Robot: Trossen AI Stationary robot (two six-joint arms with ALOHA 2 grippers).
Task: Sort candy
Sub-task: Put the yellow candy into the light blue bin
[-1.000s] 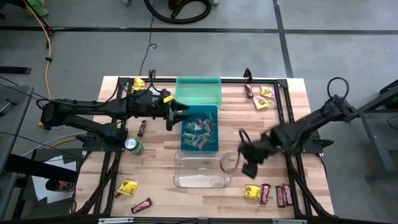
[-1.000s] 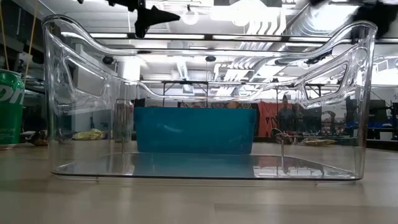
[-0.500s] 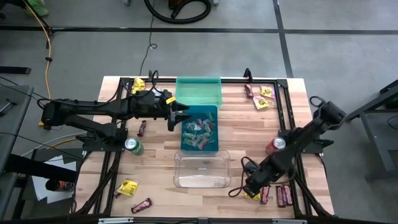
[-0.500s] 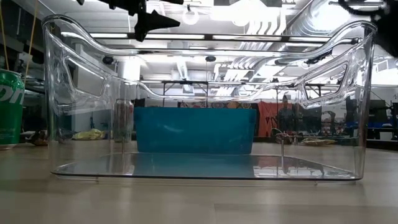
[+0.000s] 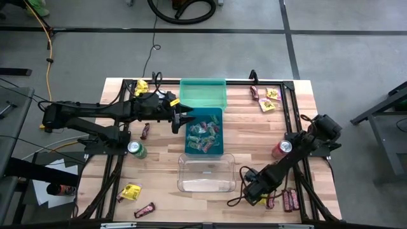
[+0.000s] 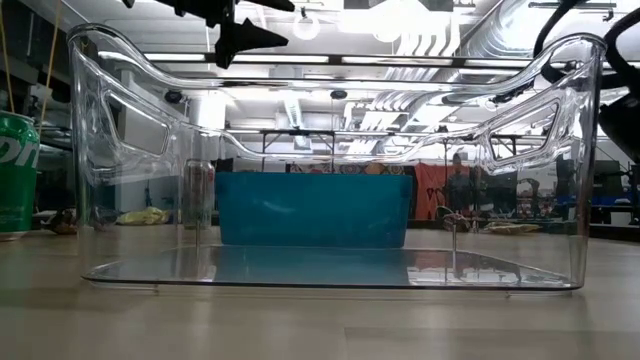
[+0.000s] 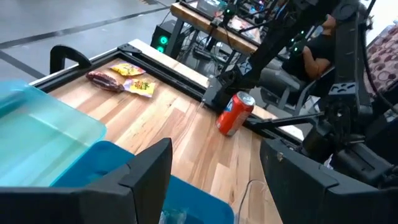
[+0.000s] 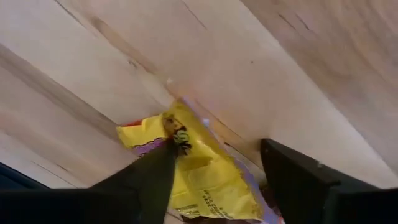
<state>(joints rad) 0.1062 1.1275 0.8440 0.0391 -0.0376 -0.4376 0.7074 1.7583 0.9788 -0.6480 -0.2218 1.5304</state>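
Candy under inspection: a bright yellow packet (image 8: 199,171) with purple printing, lying flat on the wood table (image 8: 298,68) directly between the spread fingers of the right gripper (image 5: 254,191). That gripper is released, straddling the packet without clamping it. Dark red-brown bars (image 5: 287,200) lie just beside it; the clear bin (image 5: 206,173) stands near its other side. The left gripper (image 5: 187,119), also released and empty, hovers over the blue bin (image 5: 204,137) of mixed sweets.

Grey concrete floor (image 5: 210,51) crossed by dark lines fills the upper frame around the wooden table (image 5: 254,130), a yellow cable (image 5: 46,35) trails upper left, and a black coiled hose lies at the top.
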